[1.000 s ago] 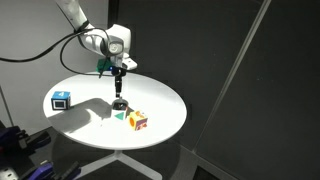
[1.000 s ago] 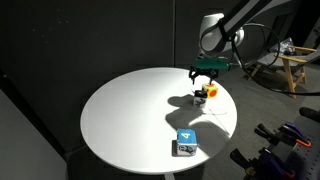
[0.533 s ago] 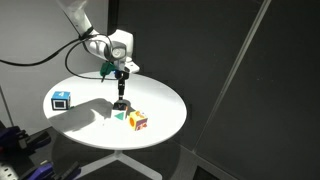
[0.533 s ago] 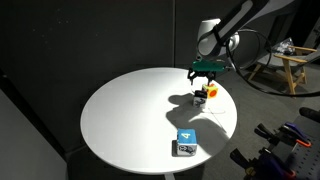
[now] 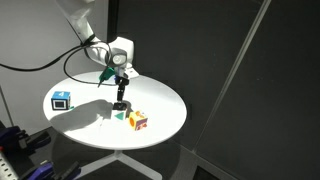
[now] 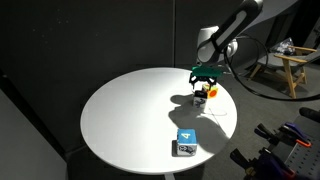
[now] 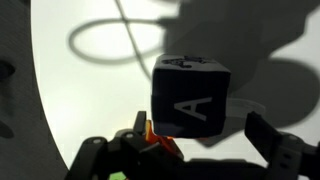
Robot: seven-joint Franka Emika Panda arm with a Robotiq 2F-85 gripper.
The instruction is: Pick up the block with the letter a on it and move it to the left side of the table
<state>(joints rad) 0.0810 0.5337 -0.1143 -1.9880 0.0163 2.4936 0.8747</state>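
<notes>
We see the gripper [image 5: 120, 98] spread wide above the block with the letter a [image 7: 192, 95], holding nothing. The block sits on the table [image 5: 80, 125] just beside the yellow-red cube [image 5: 138, 121]. We judge that the grasp, lift and carry all remain. Only the wrist view shows the letter and the gaps on each side; only the exterior views show the blue cube [image 5: 62, 100].

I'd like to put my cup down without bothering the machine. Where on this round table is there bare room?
Most of the table is bare, including the stretch between the blue cube near the rim and the other two cubes. It is crowded only under the pincer, where the letter A block and the yellow-red cube sit close together.
</notes>
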